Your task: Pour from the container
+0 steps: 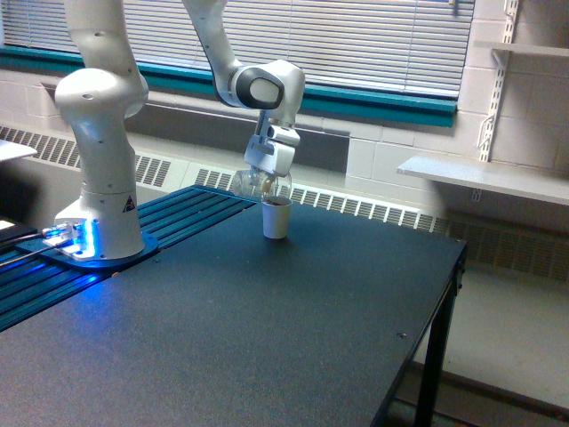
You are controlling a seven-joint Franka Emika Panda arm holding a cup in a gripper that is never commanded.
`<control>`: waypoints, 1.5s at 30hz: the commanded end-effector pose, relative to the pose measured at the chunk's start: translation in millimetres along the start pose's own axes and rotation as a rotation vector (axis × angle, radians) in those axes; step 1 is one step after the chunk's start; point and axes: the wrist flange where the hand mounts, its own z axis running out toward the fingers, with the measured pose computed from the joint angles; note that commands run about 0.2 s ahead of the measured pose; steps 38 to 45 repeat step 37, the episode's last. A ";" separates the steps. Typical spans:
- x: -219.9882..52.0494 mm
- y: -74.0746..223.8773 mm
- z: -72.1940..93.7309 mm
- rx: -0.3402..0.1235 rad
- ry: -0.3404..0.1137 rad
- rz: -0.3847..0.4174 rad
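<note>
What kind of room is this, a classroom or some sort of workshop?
Probably a university or school robotics lab. A white robot arm is mounted on a blue slatted bench beside a dark table, tipping a clear plastic cup over a white paper cup. Painted block walls, window blinds and radiator grilles suggest an institutional building.

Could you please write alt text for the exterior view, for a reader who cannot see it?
A white robot arm's tool holds a tipped clear plastic cup just above a white paper cup standing on a dark table. The arm's base glows blue at the exterior view's left; window blinds fill the background.
</note>
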 end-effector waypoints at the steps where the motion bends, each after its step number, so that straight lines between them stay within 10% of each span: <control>1: 2.2 -0.9 -2.7 -0.005 0.000 -0.024; 45: 25.6 11.5 -38.1 0.016 0.135 0.052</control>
